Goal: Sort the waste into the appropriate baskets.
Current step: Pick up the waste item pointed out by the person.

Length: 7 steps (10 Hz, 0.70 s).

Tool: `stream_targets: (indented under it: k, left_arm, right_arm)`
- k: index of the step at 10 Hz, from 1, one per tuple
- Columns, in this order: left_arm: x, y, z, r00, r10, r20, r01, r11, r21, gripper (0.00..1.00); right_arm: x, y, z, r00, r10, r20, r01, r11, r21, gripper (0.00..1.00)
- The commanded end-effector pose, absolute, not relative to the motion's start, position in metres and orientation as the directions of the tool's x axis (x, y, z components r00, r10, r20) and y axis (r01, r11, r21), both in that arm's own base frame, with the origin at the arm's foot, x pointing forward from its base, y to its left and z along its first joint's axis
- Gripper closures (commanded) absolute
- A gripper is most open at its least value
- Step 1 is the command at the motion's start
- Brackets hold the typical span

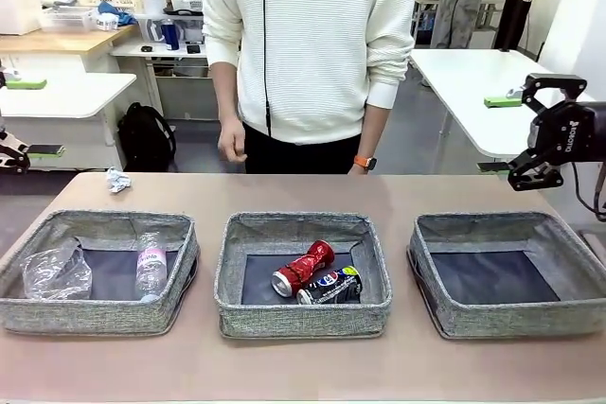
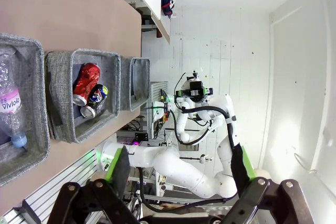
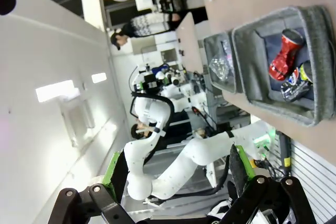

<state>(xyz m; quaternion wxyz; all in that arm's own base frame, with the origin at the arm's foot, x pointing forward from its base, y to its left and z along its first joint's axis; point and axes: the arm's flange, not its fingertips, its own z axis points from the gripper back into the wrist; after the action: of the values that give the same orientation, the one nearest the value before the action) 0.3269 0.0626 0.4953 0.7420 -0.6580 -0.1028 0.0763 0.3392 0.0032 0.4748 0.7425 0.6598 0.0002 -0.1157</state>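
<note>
Two cans, the crushed red can [image 1: 303,268] and Pepsi can [image 1: 330,287], lie in the middle basket [image 1: 303,314]. Both the left gripper [image 2: 178,179] and right gripper [image 3: 176,174] are wide open and hold nothing.

Front camera looked across counter [image 1: 303,191] toward person [image 1: 303,44]. Both wrist cameras sat rolled sideways, well off counter; all three shared middle basket [image 1: 303,314] [image 2: 63,77] [image 3: 315,66].

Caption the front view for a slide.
Cans in middle basket, plastics in left basket, paper ball still on table.
</note>
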Motion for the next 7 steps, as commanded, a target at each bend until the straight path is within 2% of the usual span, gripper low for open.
stream_targets:
  k: [1, 7]
  left_arm:
    - [0.3262, 0.0621, 0.4978, 0.968, 0.246, 0.055, 0.029, 0.111, -0.993, 0.00]
    - [0.3262, 0.0621, 0.4978, 0.968, 0.246, 0.055, 0.029, 0.111, -0.993, 0.00]
  right_arm:
    - [0.3393, 0.0034, 0.4754, 0.974, -0.173, -0.145, 0.162, 0.089, 0.983, 0.00]
    - [0.3393, 0.0034, 0.4754, 0.974, -0.173, -0.145, 0.162, 0.089, 0.983, 0.00]
